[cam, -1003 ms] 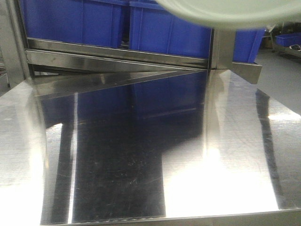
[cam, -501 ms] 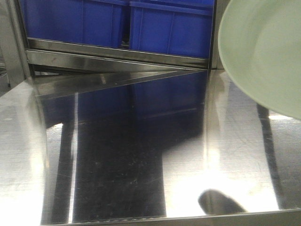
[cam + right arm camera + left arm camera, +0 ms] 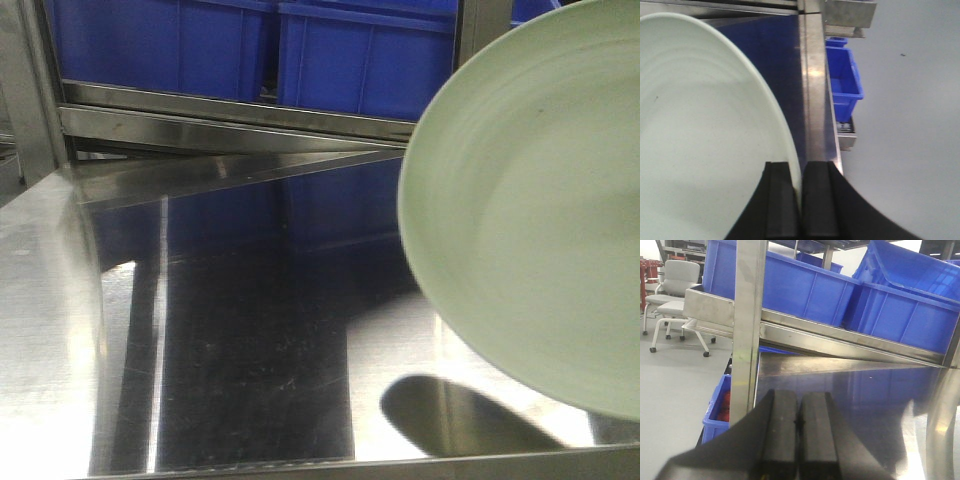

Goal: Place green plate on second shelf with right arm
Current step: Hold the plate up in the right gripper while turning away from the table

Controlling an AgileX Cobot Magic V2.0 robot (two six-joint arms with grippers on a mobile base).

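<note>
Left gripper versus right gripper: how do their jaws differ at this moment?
The left gripper has its jaws pressed together with nothing between them; the right gripper has its jaws shut on the rim of the green plate. The left gripper faces the blue bins on the rack; the right gripper sits above the right edge of the tabletop. Both are black with flat jaws.

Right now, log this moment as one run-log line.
right gripper: shut on green plate rim | green plate: tilted, airborne over tabletop | second shelf: plate not placed | left gripper: shut, empty
</note>
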